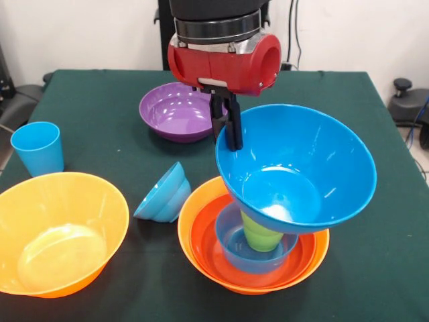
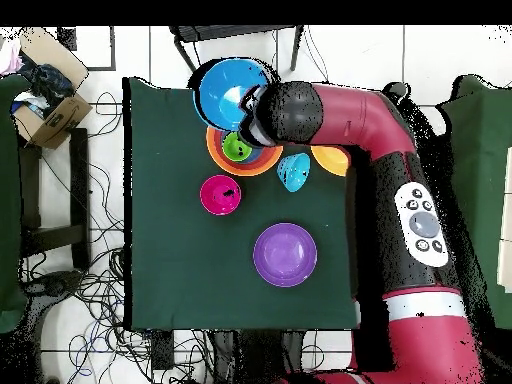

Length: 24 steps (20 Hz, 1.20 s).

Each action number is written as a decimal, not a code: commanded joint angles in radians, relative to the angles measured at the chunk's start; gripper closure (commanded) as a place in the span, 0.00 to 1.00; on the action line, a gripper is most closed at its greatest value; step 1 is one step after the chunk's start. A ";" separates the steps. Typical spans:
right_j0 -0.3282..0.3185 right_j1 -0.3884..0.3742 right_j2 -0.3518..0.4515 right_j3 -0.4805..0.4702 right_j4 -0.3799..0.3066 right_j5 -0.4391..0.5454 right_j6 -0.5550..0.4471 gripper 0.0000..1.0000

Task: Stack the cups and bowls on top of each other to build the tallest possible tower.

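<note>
My gripper (image 1: 232,133) is shut on the left rim of a big blue bowl (image 1: 301,168) and holds it tilted just above the tower. The tower (image 1: 201,241) is an orange bowl holding a red-orange bowl (image 1: 204,245), a smaller blue bowl (image 1: 231,247) and the lime green cup (image 1: 258,233). In the overhead view the held bowl (image 2: 226,88) hangs beside the tower (image 2: 216,148), with the green cup (image 2: 236,148) showing and the gripper (image 2: 252,104) under the arm's head. The light blue cup (image 1: 38,147) stands upright at the left.
A second big orange bowl (image 1: 57,231) sits front left. A small blue bowl (image 1: 163,194) lies on its side beside the tower. The purple bowl (image 1: 175,111) is at the back. A pink bowl (image 2: 220,194) shows only from overhead. The green table (image 1: 87,94) has boxes and cables around it.
</note>
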 commanded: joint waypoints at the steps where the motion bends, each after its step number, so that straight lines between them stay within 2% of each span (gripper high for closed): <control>1: -0.019 0.035 0.056 0.068 -0.079 -0.055 -0.228 1.00; 17: -0.055 0.032 0.093 0.086 -0.081 -0.012 -0.253 1.00; 24: -0.090 0.024 0.137 0.144 -0.071 -0.048 -0.253 1.00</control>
